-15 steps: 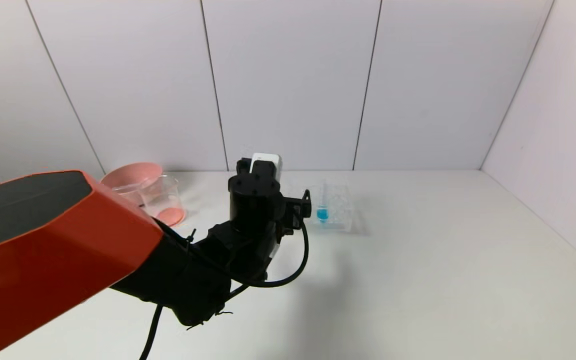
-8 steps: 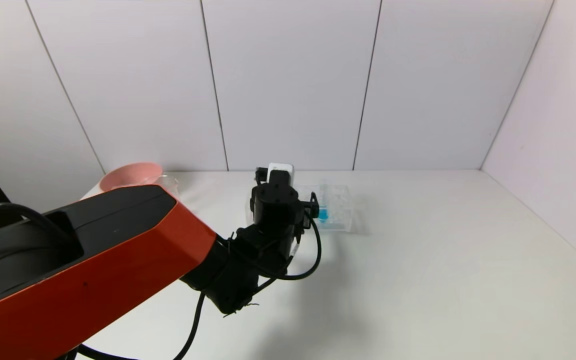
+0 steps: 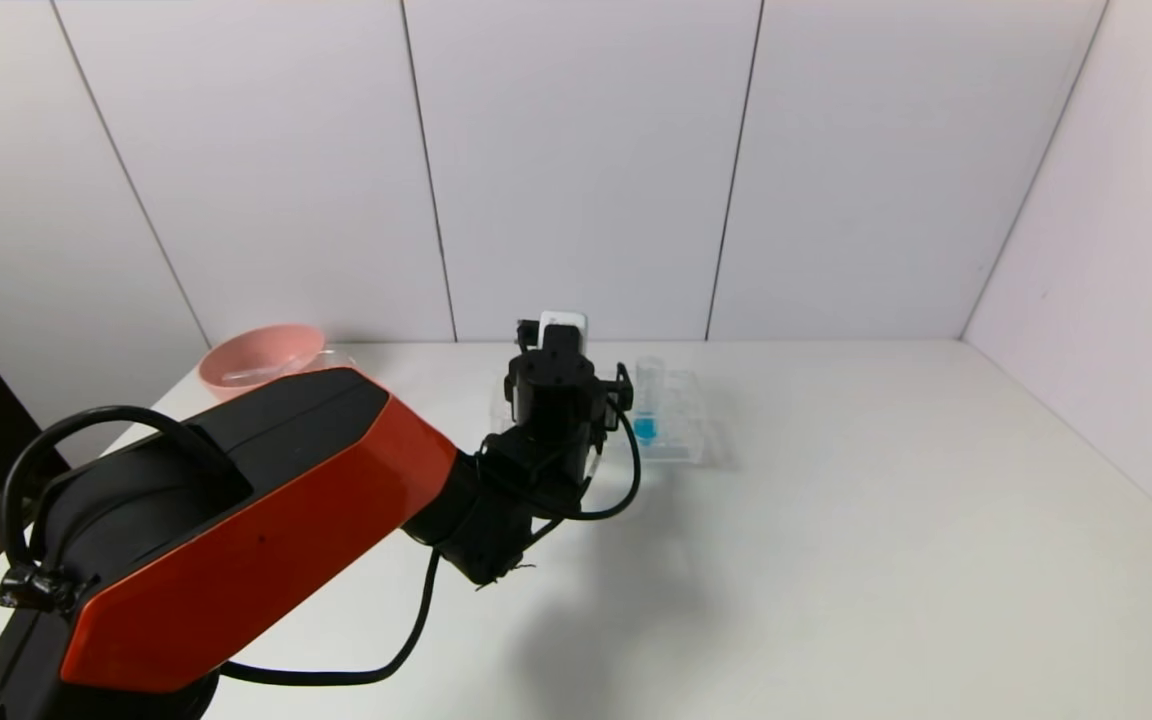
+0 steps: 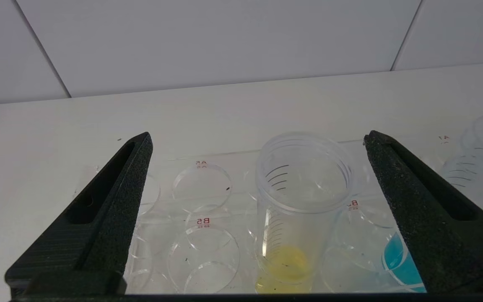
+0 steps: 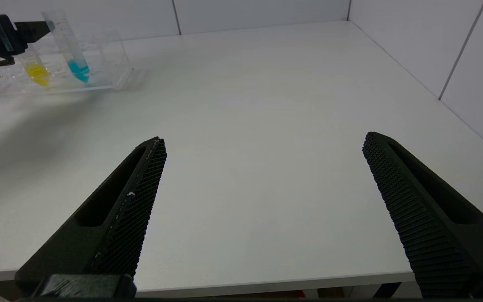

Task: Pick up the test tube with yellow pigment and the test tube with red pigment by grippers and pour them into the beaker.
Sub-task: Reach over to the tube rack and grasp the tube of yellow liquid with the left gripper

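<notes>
The test tube with yellow pigment stands upright in the clear many-holed rack. My left gripper is open, with one jaw on each side of this tube and clear of it. The tube and its yellow liquid also show in the right wrist view. The test tube with red pigment is out of view. The beaker is mostly hidden behind my left arm; only a bit of clear rim shows. My right gripper is open and empty above the table's front edge.
A blue-liquid tube stands in the rack, right beside the yellow one. A pink bowl sits at the back left by the wall. White walls close the table at the back and right.
My left arm has moved a little to the right and down at the rack. The beaker is now covered by the arm.
</notes>
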Robot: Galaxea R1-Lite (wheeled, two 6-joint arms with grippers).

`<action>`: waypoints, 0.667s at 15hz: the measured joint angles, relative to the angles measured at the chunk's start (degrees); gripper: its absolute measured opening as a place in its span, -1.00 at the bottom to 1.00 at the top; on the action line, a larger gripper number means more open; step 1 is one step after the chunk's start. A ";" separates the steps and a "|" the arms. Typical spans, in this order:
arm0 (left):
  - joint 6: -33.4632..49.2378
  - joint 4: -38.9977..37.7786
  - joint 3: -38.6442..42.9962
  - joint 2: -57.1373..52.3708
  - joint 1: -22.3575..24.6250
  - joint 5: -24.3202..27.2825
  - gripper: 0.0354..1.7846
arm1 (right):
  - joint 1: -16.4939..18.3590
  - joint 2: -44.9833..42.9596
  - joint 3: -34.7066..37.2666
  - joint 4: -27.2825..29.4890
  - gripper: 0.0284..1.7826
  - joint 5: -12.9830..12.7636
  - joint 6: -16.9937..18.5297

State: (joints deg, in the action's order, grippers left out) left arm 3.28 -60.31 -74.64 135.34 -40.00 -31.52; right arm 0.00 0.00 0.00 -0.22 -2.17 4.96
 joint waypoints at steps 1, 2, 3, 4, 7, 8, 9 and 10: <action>0.00 -0.05 -0.09 0.27 0.04 0.00 0.98 | 0.00 0.00 0.00 0.00 0.92 -0.02 0.02; 0.00 -0.11 -0.11 0.49 0.09 0.00 0.98 | 0.00 0.00 0.00 -0.02 0.92 0.02 0.02; 0.00 -0.28 -0.20 0.66 0.10 0.00 0.98 | 0.00 0.00 0.00 -0.02 0.92 0.02 0.02; 0.02 -0.30 -0.29 0.79 0.09 -0.02 0.96 | 0.00 0.00 0.00 -0.02 0.92 0.02 0.02; 0.11 -0.33 -0.49 0.94 0.01 -0.06 0.73 | 0.00 0.00 0.00 -0.02 0.92 0.00 0.02; 0.11 -0.33 -0.51 0.94 0.01 -0.09 0.60 | 0.00 0.00 0.00 0.00 0.92 0.00 0.02; 0.11 -0.33 -0.51 0.99 0.01 -0.04 0.44 | 0.00 0.00 0.00 0.00 0.92 0.02 0.02; 0.11 -0.30 -0.51 1.04 0.01 -0.04 0.23 | 0.00 0.00 0.00 -0.02 0.92 0.00 0.05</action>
State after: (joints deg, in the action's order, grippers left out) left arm 3.39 -60.61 -75.15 136.38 -39.99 -31.56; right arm 0.00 0.00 0.00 -0.24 -2.17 5.01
